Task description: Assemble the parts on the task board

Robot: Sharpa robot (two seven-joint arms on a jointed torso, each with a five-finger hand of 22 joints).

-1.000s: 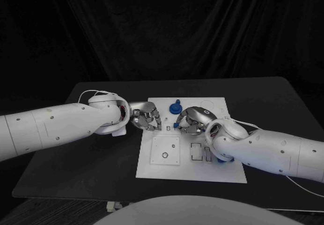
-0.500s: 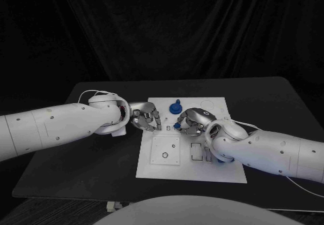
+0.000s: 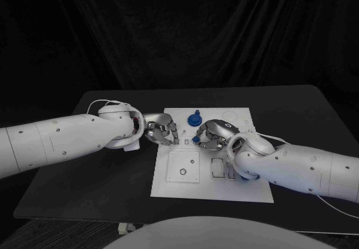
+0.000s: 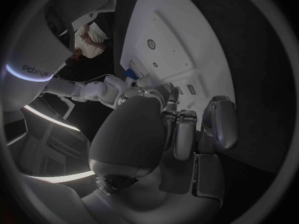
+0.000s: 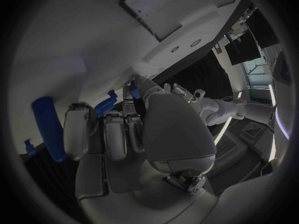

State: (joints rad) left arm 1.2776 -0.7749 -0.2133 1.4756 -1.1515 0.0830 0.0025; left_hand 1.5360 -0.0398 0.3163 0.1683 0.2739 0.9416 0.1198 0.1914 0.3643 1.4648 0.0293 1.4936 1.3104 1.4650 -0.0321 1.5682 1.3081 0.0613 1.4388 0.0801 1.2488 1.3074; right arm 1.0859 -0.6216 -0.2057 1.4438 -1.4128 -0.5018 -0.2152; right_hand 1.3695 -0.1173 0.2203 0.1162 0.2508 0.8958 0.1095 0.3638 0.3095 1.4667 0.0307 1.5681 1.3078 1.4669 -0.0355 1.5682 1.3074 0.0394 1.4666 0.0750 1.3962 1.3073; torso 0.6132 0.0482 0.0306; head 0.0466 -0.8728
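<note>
Right robot hand (image 3: pixel 211 135) edges slightly left since earlier, pinching a blue part (image 3: pixel 196 139) over the board (image 3: pixel 211 189); left robot hand (image 3: pixel 162 132) curled, contents unclear. Insertion pending.

matt white task board (image 3: pixel 213 181), blue (plastic-looking) parts (image 3: pixel 194 120)

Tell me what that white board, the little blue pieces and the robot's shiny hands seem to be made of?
The task board looks like matte white plastic: flat, even, without glare. The blue part looks like moulded plastic, uniformly coloured. The left hand and right hand look like brushed metal with a silvery sheen, though possibly coated plastic.
</note>
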